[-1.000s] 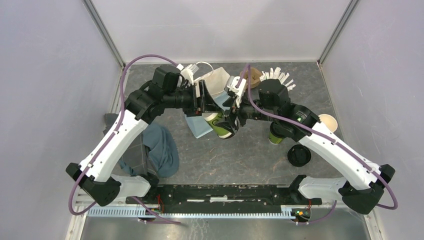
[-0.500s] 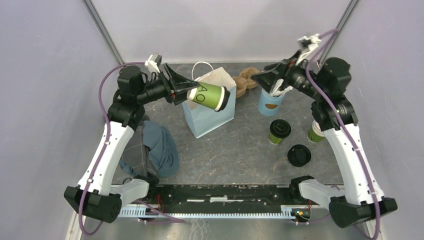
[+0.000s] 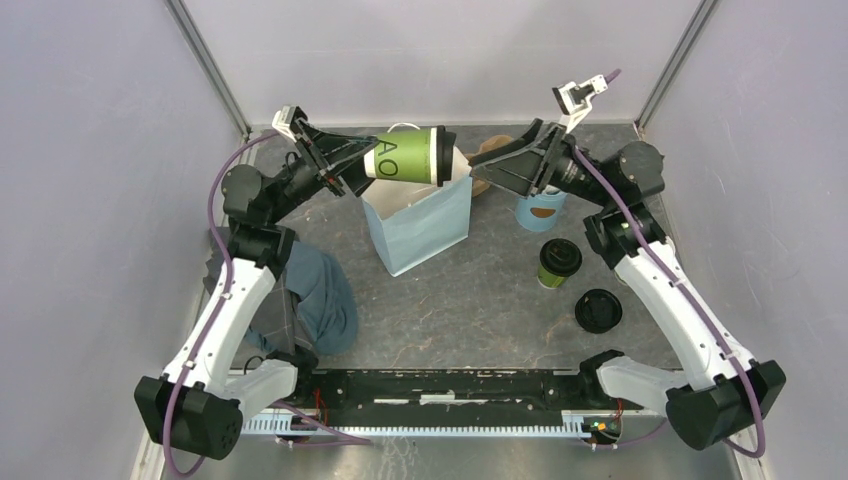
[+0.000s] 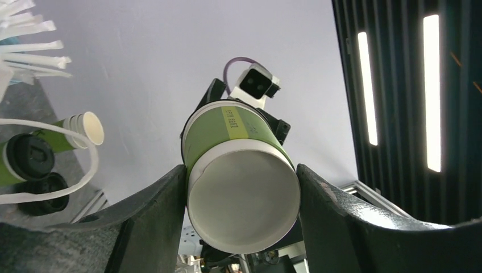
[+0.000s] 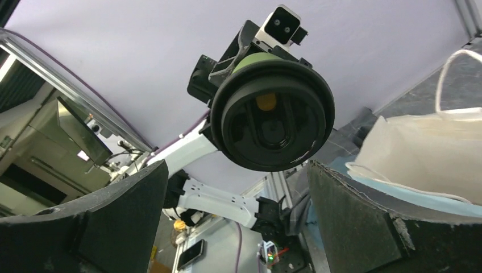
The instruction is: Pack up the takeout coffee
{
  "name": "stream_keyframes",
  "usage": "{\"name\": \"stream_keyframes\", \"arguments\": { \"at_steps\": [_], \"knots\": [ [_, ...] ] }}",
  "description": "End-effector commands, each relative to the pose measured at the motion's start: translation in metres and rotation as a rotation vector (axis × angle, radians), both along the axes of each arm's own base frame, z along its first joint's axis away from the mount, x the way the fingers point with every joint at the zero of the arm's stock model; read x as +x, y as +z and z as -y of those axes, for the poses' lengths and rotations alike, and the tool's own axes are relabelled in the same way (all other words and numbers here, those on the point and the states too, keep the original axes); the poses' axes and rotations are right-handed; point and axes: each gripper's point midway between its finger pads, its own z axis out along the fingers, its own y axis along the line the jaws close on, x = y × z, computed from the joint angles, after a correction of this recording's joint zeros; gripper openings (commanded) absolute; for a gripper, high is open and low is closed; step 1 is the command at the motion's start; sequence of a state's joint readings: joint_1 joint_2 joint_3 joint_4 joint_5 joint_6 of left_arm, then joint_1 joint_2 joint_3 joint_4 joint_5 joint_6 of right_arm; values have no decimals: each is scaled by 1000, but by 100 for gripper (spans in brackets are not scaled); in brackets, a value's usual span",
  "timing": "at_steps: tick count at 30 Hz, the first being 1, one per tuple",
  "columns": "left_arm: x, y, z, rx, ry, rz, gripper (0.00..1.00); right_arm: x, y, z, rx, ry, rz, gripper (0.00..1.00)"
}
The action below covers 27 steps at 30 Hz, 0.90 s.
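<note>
**Inspector:** Grey mottled tabletop (image 3: 480,330), pale walls on three sides. Where is the item?

**Assessor:** Off the surface. The green paper cup with a round black plastic lid (image 3: 408,156) lies on its side in the air, base to the left and lid to the right. In the overhead view it sits across the mouth of the upright light-blue paper bag with white cord handles (image 3: 420,225). How far above the bag it sits, I cannot tell.

**Inspector:** Tools?

**Assessor:** The left gripper (image 3: 368,160) pinches the cup by its lower body, one finger on each side near the base. The right gripper (image 3: 492,170) faces the lid from just beside it, with its fingers spread wide and nothing between them.

**Inspector:** Step in hand?

**Assessor:** In my judgement, handing the cup over from the left gripper to the right. Insertion is not yet done.

**Inspector:** Requirement for the next move?

**Assessor:** Once the right gripper has it, the cup should be turned lid-up, centred over the opening and lowered between the bag walls before release. The left gripper may then need to steady the bag's rim or handles.

**Inspector:** Surroundings?

**Assessor:** A second lidded green cup (image 3: 560,262) and a loose black lid (image 3: 598,310) stand to the right, well apart from the bag.
</note>
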<state>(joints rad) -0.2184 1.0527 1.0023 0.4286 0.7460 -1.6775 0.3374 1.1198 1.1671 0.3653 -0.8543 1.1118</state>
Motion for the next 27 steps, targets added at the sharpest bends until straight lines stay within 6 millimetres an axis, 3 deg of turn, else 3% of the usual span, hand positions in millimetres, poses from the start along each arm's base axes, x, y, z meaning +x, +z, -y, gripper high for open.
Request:
{"name": "stream_keyframes", "arguments": {
  "at_steps": [1,7,16,27],
  "knots": [
    [-16,35,-9,-101,0,94,40,-1,29,-12,85,-21,-4,98],
    [-18,34,-10,-108,6,95,40,8,21,-23,43,-43,-16,98],
    [-18,27,-10,-94,9,89,39,14,33,-36,51,-37,16,98],
    [-18,26,-9,-88,5,90,38,14,24,-46,45,-28,-18,87]
  ]
}}
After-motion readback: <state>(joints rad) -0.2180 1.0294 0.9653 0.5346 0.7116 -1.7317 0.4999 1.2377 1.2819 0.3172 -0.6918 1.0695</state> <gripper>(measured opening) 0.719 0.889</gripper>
